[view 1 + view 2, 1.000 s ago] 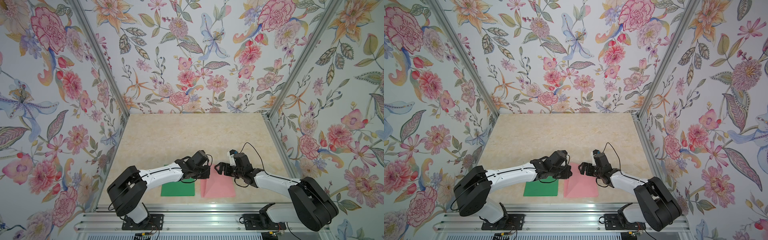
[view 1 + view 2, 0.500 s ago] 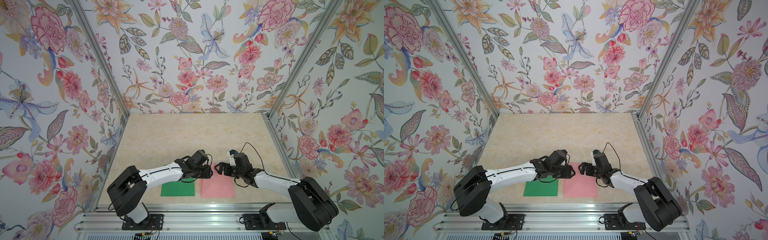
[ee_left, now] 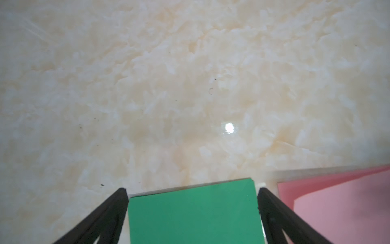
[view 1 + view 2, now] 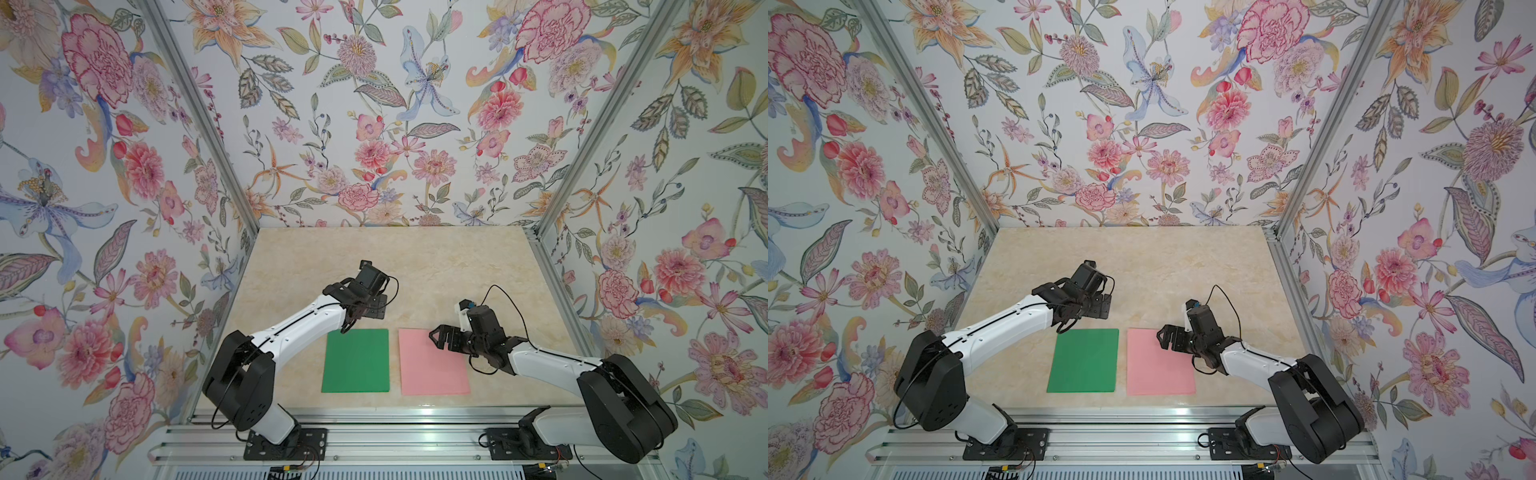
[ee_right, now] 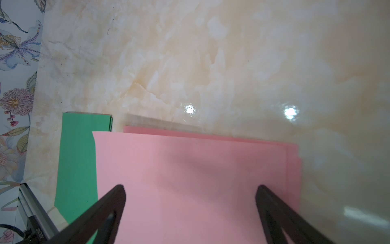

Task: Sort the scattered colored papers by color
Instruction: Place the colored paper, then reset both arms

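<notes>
Bright, even light from above. Round glare spots on the glossy worktop (image 5: 211, 63) in both wrist views, which look soft. Top views sharp, shadows faint.

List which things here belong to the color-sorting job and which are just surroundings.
Job:
- green papers, stacked
- pink papers, stacked beside them
- left gripper, open
- right gripper, open

Surroundings:
- marble tabletop
- flowered wallpaper
- metal frame rail

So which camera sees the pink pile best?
Both top views: nearly the whole pink pile shows. The right wrist view is close, showing stacked edges, but cut off. The left wrist view catches only a corner.
</notes>
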You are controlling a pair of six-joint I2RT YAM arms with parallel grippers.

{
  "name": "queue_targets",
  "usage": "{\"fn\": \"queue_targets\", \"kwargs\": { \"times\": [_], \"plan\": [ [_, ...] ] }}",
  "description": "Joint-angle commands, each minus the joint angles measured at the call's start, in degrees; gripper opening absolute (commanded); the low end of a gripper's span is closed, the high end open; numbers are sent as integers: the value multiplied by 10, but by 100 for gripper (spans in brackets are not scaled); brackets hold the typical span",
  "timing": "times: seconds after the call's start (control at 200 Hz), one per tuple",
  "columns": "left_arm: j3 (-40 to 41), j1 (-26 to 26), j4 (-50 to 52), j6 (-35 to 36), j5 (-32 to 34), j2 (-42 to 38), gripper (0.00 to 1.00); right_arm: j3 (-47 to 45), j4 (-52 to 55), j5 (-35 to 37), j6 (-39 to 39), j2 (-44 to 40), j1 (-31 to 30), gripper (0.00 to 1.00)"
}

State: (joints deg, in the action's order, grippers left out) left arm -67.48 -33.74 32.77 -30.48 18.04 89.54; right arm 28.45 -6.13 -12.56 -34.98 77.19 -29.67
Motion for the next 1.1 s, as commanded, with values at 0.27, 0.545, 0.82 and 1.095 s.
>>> {"fn": "queue_targets", "kwargs": {
  "times": [0.27,0.545,0.82,1.095],
  "plan": [
    [179,159,-301,233,85,-121,98,141,176,30,86,-132,88,100],
    [328,239,-509,295,-83,-116,99,79,89,18,230,-147,255,100],
    [450,292,-769,321,-149,-65,98,-126,-264,148,385,-167,256,100],
    [475,363,-835,282,-274,-44,98,-197,-515,132,391,-71,291,100]
  ]
}}
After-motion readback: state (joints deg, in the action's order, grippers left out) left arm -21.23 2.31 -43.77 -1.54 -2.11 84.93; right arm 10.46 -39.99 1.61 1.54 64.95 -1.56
